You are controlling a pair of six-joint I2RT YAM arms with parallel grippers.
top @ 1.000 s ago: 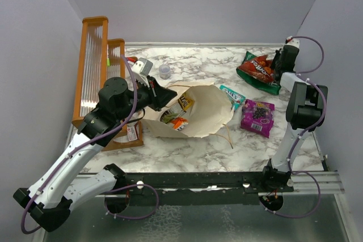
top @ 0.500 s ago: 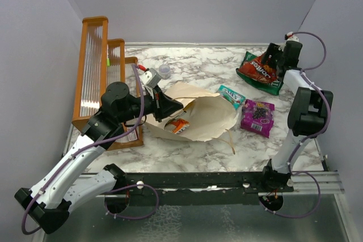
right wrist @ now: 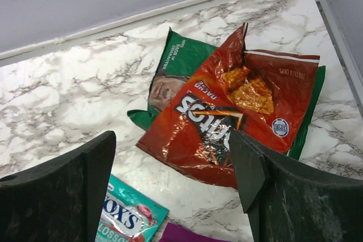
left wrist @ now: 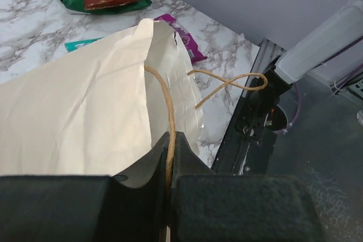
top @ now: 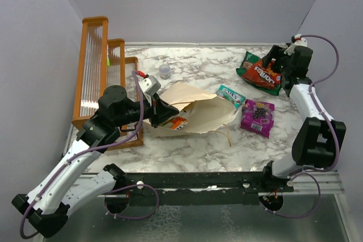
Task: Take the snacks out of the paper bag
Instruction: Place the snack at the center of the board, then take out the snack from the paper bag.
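Observation:
The cream paper bag (top: 198, 110) lies on its side mid-table with an orange snack (top: 179, 123) showing in its mouth. My left gripper (top: 160, 113) is shut on the bag's tan loop handle (left wrist: 164, 100), which runs up from between the fingertips of the left gripper (left wrist: 171, 140) along the paper bag (left wrist: 85, 111). At the far right, a red chip bag (right wrist: 227, 123) rests on a green chip bag (right wrist: 178, 60). My right gripper (right wrist: 173, 145) hangs open just above and in front of them, holding nothing. A teal-pink packet (top: 231, 96) and a purple pouch (top: 257, 117) lie beside the bag.
An orange-framed wooden rack (top: 96, 72) stands along the left edge, close to my left arm. A small clear cup (top: 164, 71) sits behind the bag. The side wall is right behind my right gripper (top: 279, 60).
My right gripper has opened and risen, leaving the red chip bag on the green one. My left gripper shifted toward the front of the table with the handle, and the bag now lies flatter.

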